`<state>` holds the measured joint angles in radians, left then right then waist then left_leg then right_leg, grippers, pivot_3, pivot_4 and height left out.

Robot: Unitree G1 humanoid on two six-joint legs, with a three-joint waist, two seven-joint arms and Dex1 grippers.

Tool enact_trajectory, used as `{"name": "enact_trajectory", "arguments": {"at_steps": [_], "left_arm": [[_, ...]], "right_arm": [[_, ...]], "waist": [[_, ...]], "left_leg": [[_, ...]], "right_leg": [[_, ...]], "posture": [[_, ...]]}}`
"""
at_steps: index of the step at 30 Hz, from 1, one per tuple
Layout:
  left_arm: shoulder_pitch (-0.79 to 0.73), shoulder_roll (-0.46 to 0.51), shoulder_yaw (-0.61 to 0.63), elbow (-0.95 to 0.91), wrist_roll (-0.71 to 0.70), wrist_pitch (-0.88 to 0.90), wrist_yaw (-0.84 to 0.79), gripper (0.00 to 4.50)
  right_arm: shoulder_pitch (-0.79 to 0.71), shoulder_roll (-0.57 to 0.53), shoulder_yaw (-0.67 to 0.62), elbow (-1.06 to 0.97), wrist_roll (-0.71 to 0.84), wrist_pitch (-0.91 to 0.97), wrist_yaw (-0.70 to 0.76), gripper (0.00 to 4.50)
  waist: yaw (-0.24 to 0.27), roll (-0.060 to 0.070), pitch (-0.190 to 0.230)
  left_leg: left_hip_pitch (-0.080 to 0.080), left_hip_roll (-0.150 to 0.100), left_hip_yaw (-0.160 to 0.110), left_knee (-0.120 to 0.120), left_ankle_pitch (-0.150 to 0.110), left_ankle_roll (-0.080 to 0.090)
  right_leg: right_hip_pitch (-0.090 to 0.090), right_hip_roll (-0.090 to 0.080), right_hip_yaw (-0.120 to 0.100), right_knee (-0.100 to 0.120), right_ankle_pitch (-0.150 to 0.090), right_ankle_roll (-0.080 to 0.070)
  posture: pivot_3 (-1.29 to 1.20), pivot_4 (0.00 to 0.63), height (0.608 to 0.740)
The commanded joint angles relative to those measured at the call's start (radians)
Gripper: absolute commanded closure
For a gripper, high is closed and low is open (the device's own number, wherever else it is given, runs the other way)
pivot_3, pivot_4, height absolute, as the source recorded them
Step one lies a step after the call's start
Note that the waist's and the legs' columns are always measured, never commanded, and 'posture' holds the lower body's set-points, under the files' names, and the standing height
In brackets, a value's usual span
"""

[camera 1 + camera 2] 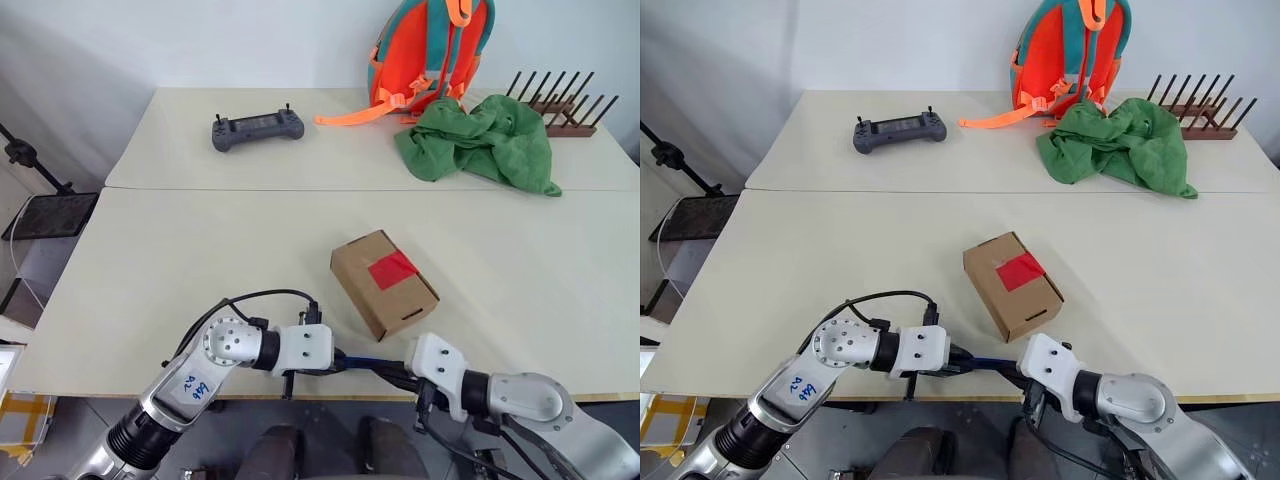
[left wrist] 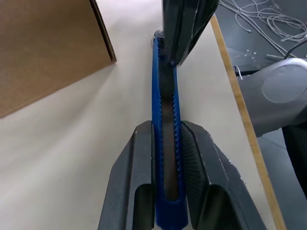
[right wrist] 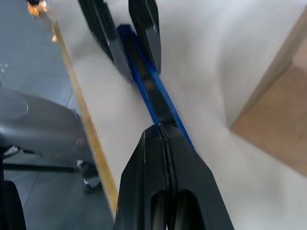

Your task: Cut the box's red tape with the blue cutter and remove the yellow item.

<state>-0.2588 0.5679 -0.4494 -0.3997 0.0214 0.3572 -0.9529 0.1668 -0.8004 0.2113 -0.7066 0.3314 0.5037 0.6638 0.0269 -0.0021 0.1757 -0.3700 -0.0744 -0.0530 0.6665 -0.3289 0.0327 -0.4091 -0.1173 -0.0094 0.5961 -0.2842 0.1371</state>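
Observation:
The box (image 1: 383,283), a small brown carton, lies closed on the table with the red tape (image 1: 392,269) across its top. Just in front of it, near the table's front edge, the blue cutter (image 1: 360,359) is held level above the table. My left gripper (image 2: 165,127) is shut on one end of the cutter (image 2: 165,96). My right gripper (image 3: 160,127) is shut, and its tips rest on the other end of the cutter (image 3: 148,86); I cannot tell whether they pinch any part of it. The yellow item is hidden.
At the back of the table are a grey controller (image 1: 257,129), an orange and teal backpack (image 1: 425,50), a green cloth (image 1: 485,145) and a wooden rack (image 1: 560,105). The table's front edge (image 1: 300,398) runs right under both grippers.

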Motion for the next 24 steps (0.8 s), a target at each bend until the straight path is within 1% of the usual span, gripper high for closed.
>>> {"name": "enact_trajectory", "arguments": {"at_steps": [1,6,14,17,18,20,21,22,23,24], "left_arm": [[-0.004,0.001,-0.010,-0.012,0.008,0.000,0.005,4.07],[0.004,0.003,-0.013,-0.016,0.006,0.003,0.004,4.07],[-0.007,-0.008,-0.027,-0.004,0.011,0.002,0.003,4.07],[-0.017,-0.017,-0.022,0.024,0.014,-0.014,0.011,4.07],[-0.005,-0.012,-0.005,0.026,0.008,-0.032,0.016,4.07],[0.032,-0.005,0.048,0.052,-0.027,-0.142,0.019,4.07],[0.055,-0.002,0.085,0.062,-0.053,-0.216,0.018,4.07],[0.077,-0.005,0.125,0.077,-0.089,-0.300,0.013,4.07],[0.091,-0.008,0.151,0.087,-0.112,-0.357,0.009,4.07],[0.109,-0.002,0.186,0.105,-0.150,-0.459,-0.018,4.07]], "right_arm": [[-0.003,0.017,0.011,-0.013,-0.005,0.012,0.007,4.48],[-0.013,0.017,0.000,-0.018,0.010,0.030,0.022,4.48],[-0.075,0.056,0.043,0.008,0.008,0.055,0.038,4.48],[-0.065,0.042,0.001,-0.003,0.045,0.047,0.073,4.48],[-0.044,0.039,-0.052,-0.030,0.092,0.052,0.084,4.48],[0.005,0.040,-0.198,-0.091,0.257,0.108,0.095,4.48],[0.034,0.044,-0.277,-0.126,0.354,0.130,0.090,4.31],[0.072,0.019,-0.355,-0.156,0.504,0.183,0.078,4.11],[0.097,-0.002,-0.408,-0.176,0.611,0.222,0.067,3.89],[0.108,-0.001,-0.472,-0.192,0.686,0.225,0.027,3.62]], "waist": [[0.000,0.000,0.000],[0.000,0.000,0.000],[0.000,0.000,0.000],[0.001,0.000,0.000],[0.002,0.000,0.000],[0.002,0.000,0.000],[0.002,0.000,0.000],[0.001,0.000,0.000],[0.000,0.001,0.000],[0.000,0.000,0.000]], "left_leg": [[0.000,0.000,0.000,0.000,0.000,0.000],[0.000,0.000,0.000,0.000,0.000,0.000],[0.000,0.000,0.000,0.000,0.000,0.000],[0.000,0.000,0.000,0.000,0.000,0.000],[0.000,0.000,0.000,0.000,0.000,0.000],[0.000,0.000,0.000,0.000,0.000,0.000],[0.000,0.000,0.000,0.000,0.000,0.000],[0.000,0.000,0.000,0.000,0.000,0.000],[-0.001,0.001,0.000,0.000,0.000,0.000],[0.000,0.002,0.000,-0.001,-0.001,-0.001]], "right_leg": [[0.000,0.000,0.000,0.000,0.000,0.000],[0.000,0.000,0.000,0.000,0.000,0.000],[0.000,0.000,0.000,0.000,0.000,0.000],[0.000,0.000,0.000,0.000,0.000,0.000],[0.000,0.000,0.000,0.000,0.000,0.000],[0.000,0.000,0.000,0.000,0.000,0.000],[0.000,0.000,0.000,0.000,0.000,0.000],[-0.001,0.000,0.000,0.000,0.000,0.000],[-0.001,0.000,0.000,0.000,0.000,0.000],[-0.001,-0.001,0.000,0.000,0.000,0.000]], "posture": [[0.00,0.150,0.740],[0.00,0.150,0.740],[0.00,0.150,0.740],[0.00,0.150,0.740],[0.00,0.150,0.740],[0.00,0.150,0.740],[0.00,0.150,0.740],[0.00,0.150,0.740],[0.00,0.150,0.740],[0.00,0.150,0.740]]}}
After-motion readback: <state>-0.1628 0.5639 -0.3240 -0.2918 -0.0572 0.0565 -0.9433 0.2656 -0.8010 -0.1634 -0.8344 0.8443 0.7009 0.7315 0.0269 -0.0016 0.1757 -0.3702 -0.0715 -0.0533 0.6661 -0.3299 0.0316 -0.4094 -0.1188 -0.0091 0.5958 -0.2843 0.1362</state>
